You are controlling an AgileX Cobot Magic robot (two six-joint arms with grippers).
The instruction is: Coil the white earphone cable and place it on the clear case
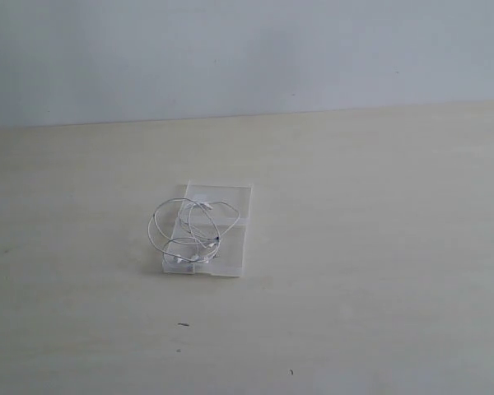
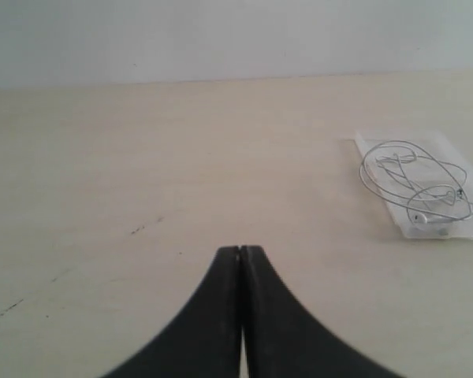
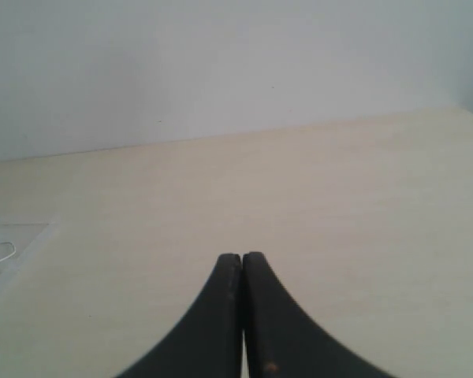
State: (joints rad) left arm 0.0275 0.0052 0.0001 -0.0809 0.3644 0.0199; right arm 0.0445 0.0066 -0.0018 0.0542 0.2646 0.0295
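Note:
The white earphone cable [image 1: 189, 228] lies in loose loops on the clear case [image 1: 233, 247], which rests flat on the pale table near the middle of the exterior view. In the left wrist view the coiled cable [image 2: 414, 183] sits on the case [image 2: 441, 146] far off from my left gripper [image 2: 240, 249], whose black fingers are pressed together with nothing between them. My right gripper [image 3: 242, 256] is shut and empty too. Just a corner of the case [image 3: 20, 230] and a bit of cable [image 3: 4, 253] show at the edge of its view. Neither gripper appears in the exterior view.
The pale wooden table [image 1: 370, 247] runs back to a plain light wall [image 1: 247, 49]. A few small dark specks [image 1: 184, 324] mark the tabletop in front of the case.

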